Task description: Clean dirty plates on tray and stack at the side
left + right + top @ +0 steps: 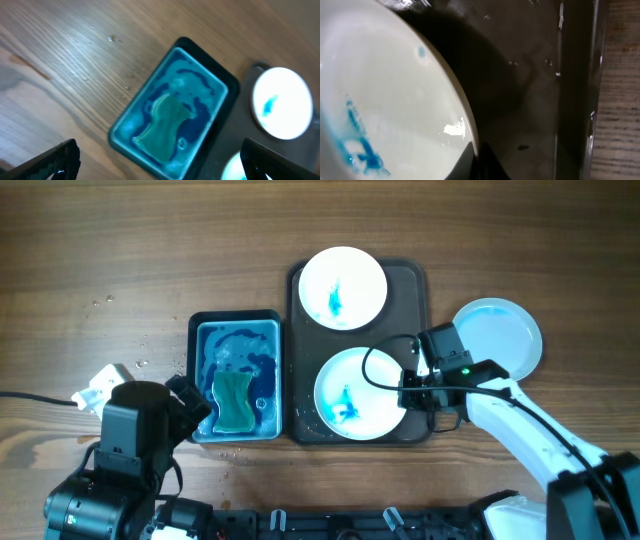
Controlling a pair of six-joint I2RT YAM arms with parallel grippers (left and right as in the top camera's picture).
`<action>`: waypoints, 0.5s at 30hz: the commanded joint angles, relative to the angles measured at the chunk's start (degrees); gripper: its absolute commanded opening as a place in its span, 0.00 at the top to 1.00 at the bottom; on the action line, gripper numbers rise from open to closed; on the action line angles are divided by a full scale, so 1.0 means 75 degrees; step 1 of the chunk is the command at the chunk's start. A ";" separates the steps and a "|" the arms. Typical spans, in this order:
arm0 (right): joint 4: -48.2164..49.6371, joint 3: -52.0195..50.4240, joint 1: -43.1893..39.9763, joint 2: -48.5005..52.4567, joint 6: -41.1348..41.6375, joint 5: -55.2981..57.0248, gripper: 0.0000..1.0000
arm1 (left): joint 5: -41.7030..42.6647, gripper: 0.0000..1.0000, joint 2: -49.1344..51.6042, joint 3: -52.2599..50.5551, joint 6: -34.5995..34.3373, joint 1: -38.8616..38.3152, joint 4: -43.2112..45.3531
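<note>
The dark tray (410,290) holds two white plates. The far plate (343,287) and the near plate (358,393) both carry blue smears. A third plate (497,338), without smears, lies on the table right of the tray. My right gripper (408,390) is shut by the near plate's right rim; in the right wrist view the fingers (477,160) are beside the rim of that plate (385,100) above the tray floor (530,100). My left gripper (195,408) is open and empty by the basin's left edge; its fingers (160,170) spread wide.
A black-rimmed basin (235,317) of blue water with a green sponge (233,402) stands left of the tray; both show in the left wrist view (210,62), sponge (162,122). Water drops lie on the wooden table at left.
</note>
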 commanded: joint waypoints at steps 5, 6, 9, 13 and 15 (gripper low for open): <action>-0.0414 0.0775 0.0017 -0.0283 -0.0425 0.0341 0.68 | 0.1947 0.19 0.0277 -0.0117 -0.0099 0.0023 0.0323; -0.0586 0.0944 0.0017 -0.0405 -0.0490 0.0358 0.68 | 0.1947 0.25 0.0382 -0.0189 -0.0096 0.0020 0.0283; -0.1116 0.1445 0.0017 -0.0874 -0.0717 0.0356 0.68 | 0.1929 0.34 0.0991 -0.0635 -0.0093 0.0020 0.0256; -0.1454 0.1673 0.0017 -0.1617 -0.0781 0.0329 0.68 | 0.1961 0.33 0.2043 -0.1288 0.0163 0.0020 0.0498; -0.1542 0.1673 0.0017 -0.1871 -0.0778 0.0329 0.68 | 0.2020 0.32 0.2669 -0.1533 0.0364 0.0017 0.0772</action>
